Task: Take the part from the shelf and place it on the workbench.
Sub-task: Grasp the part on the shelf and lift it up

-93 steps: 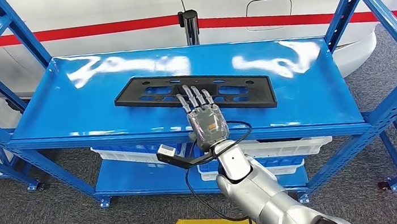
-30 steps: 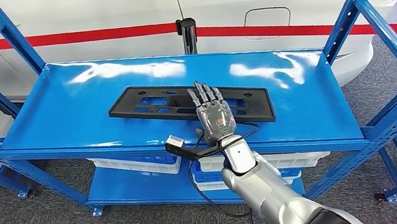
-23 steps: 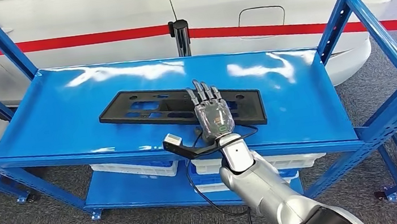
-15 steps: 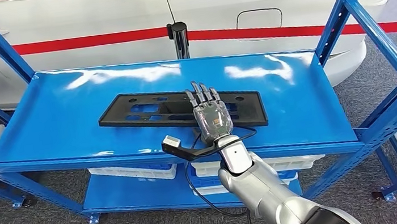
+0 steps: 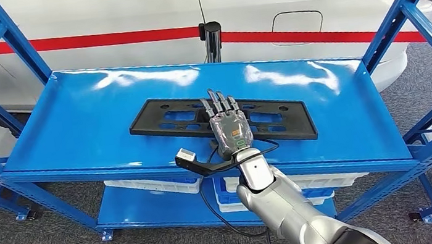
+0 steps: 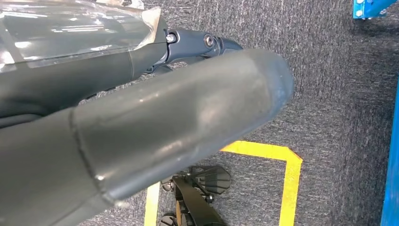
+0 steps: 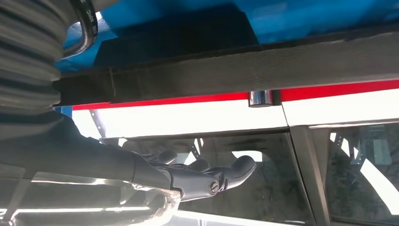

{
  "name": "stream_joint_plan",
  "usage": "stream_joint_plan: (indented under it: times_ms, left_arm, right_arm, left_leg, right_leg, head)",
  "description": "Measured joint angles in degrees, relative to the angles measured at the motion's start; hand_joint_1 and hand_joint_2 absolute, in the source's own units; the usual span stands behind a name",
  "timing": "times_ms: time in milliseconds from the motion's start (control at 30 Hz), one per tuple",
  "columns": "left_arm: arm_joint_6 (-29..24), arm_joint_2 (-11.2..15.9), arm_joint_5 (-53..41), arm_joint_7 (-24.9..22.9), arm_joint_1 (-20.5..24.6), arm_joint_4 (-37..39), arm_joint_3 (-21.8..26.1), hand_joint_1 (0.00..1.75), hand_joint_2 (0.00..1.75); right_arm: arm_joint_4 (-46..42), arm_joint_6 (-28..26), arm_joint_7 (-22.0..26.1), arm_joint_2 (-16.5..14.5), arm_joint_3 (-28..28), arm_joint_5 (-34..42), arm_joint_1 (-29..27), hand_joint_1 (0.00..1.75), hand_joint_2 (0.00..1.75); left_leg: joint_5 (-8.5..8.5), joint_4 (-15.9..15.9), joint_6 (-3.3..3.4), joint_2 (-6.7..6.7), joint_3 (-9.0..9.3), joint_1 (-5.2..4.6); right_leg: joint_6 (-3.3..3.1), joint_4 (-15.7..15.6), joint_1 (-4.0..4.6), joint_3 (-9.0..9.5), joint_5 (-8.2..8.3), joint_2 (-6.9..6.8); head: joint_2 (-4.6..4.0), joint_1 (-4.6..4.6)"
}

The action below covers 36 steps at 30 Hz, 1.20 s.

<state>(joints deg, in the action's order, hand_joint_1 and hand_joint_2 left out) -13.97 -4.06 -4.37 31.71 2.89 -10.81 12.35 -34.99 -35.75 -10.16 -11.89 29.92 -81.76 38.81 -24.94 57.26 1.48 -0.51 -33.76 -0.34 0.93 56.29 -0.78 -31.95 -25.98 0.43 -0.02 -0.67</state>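
Right hand at centre of head view, flat above the near edge of the black part; fingers straight, slightly apart, holding nothing. Contact with part: cannot tell. Part lies flat mid-shelf, frame centre. Left hand hangs over the carpet; fingers' state cannot be told.

Risks, judged: wide, flat part gives little to close on, so fingers may slide it toward the white car at frame top. One-hand lift near middle could tip.
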Motion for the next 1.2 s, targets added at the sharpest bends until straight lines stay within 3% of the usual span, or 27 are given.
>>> stream_joint_plan:
  times_ms: [100,133,267,333,767,1100,1200]
  left_arm:
    - [0.0,0.0,0.0,0.0,0.0,0.0,0.2,0.00,0.00]
    - [0.0,0.0,0.0,0.0,0.0,0.0,0.3,0.00,0.00]
    - [-0.6,0.0,0.0,-0.4,0.0,0.0,0.6,0.00,0.00]
    - [-0.9,0.0,-0.1,-0.6,0.0,0.0,0.6,0.00,0.00]
    - [-1.2,-0.1,-1.1,-0.9,0.1,0.0,0.8,0.00,0.00]
    - [-1.4,-0.2,-1.3,-0.6,0.1,0.0,1.0,0.00,0.00]
    - [-1.5,-0.3,-1.4,-0.6,0.2,0.0,1.0,0.00,0.00]
  right_arm:
    - [0.0,0.0,0.0,0.0,0.0,0.0,0.0,0.00,1.75]
    - [0.0,0.0,0.0,0.0,0.0,0.0,0.0,0.08,1.75]
    - [0.1,0.2,-0.1,0.0,0.0,-0.2,0.0,1.52,1.75]
    - [0.1,0.4,-0.2,0.0,0.0,-0.4,-0.1,1.67,1.75]
    - [-0.1,0.7,-5.0,0.4,0.4,-6.5,-0.7,1.73,1.75]
    - [-1.8,0.4,-4.2,0.6,0.5,-7.1,-1.4,1.75,1.75]
    - [-2.0,-0.2,-1.2,0.6,0.2,-4.2,-1.5,1.75,1.75]
  left_leg:
    - [-0.02,0.0,0.10,0.00,0.00,-0.10]
    - [-0.03,0.0,0.11,0.01,0.00,-0.11]
    - [-0.04,0.0,0.14,0.02,0.01,-0.10]
    - [-0.04,0.0,0.14,0.02,0.02,-0.07]
    - [-0.05,0.0,0.12,0.04,0.04,0.19]
    - [-0.05,0.0,0.13,0.05,0.03,0.18]
    - [-0.05,0.0,0.13,0.06,0.03,0.18]
  right_leg:
    - [0.13,-0.1,-0.09,0.00,0.07,0.00]
    - [0.15,-0.1,-0.10,0.00,0.08,0.00]
    - [0.61,-0.1,-0.10,0.00,0.03,0.00]
    - [0.85,-0.1,-0.10,-0.01,0.01,0.00]
    - [0.83,-0.1,-0.07,-0.08,0.00,0.01]
    - [0.83,-0.1,0.04,-0.05,0.01,0.01]
    - [0.83,-0.1,0.04,-0.04,0.01,0.01]
  head:
    - [0.00,-0.02]
    - [0.00,-0.02]
    - [0.00,-0.03]
    - [0.00,-0.04]
    - [0.00,-0.03]
    - [0.00,-0.03]
    - [0.00,-0.03]
